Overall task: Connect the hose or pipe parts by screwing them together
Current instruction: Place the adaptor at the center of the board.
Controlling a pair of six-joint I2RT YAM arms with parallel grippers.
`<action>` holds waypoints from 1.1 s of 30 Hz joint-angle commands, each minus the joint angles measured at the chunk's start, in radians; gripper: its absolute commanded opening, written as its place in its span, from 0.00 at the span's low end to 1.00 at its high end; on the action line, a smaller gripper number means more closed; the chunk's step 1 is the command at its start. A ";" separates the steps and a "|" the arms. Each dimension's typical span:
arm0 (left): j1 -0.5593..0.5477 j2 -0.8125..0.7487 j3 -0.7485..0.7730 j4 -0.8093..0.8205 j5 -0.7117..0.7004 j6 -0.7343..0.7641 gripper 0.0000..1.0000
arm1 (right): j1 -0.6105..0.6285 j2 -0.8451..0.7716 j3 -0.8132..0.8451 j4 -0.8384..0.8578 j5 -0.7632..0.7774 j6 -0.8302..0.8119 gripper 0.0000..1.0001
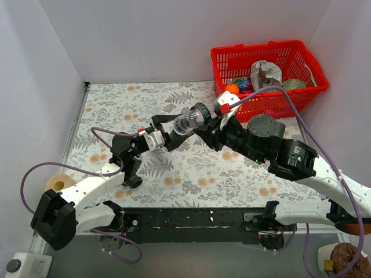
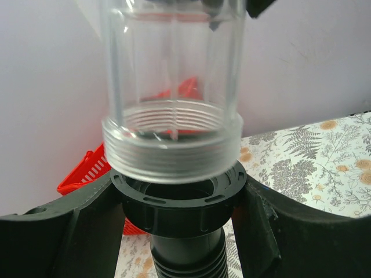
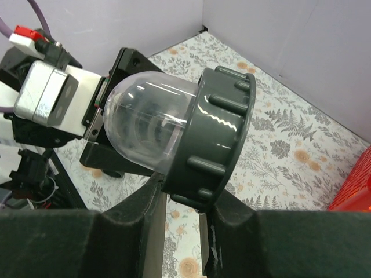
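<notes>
My left gripper (image 2: 181,215) is shut on the black collar (image 2: 179,200) of the ribbed black hose (image 2: 188,263), its opening facing up. A clear plastic cylinder with a threaded end (image 2: 172,152) sits at the collar's mouth, a little off to the left; whether the threads have caught I cannot tell. That clear part (image 3: 145,124) carries a dark grey ribbed ring (image 3: 219,142), and my right gripper (image 3: 184,204) is shut on this ring. In the top view both grippers meet above mid-table: left gripper (image 1: 166,138), clear part (image 1: 185,123), grey ring (image 1: 201,113), right gripper (image 1: 211,126).
A red basket (image 1: 269,69) with several items stands at the back right, close behind the right arm. A tape roll (image 1: 58,182) lies by the left arm's base. Purple cables (image 1: 301,124) loop over both arms. White walls enclose the floral table (image 1: 191,174).
</notes>
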 commanded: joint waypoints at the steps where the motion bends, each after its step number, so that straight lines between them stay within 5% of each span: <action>1: -0.001 -0.014 0.041 -0.023 -0.012 -0.037 0.00 | 0.000 0.000 0.041 -0.022 -0.029 -0.012 0.01; 12: -0.001 -0.025 0.063 -0.032 0.005 -0.090 0.00 | -0.001 0.002 0.061 -0.053 0.041 -0.027 0.01; 26: -0.001 0.021 0.133 -0.081 -0.079 -0.058 0.00 | -0.009 -0.073 -0.020 -0.159 0.352 0.128 0.01; 30: -0.001 -0.005 0.093 -0.102 -0.020 -0.044 0.00 | -0.044 -0.110 -0.181 -0.223 0.328 0.341 0.01; 33: -0.001 -0.033 0.092 -0.170 0.039 -0.032 0.00 | -0.176 -0.135 -0.363 -0.178 0.135 0.432 0.01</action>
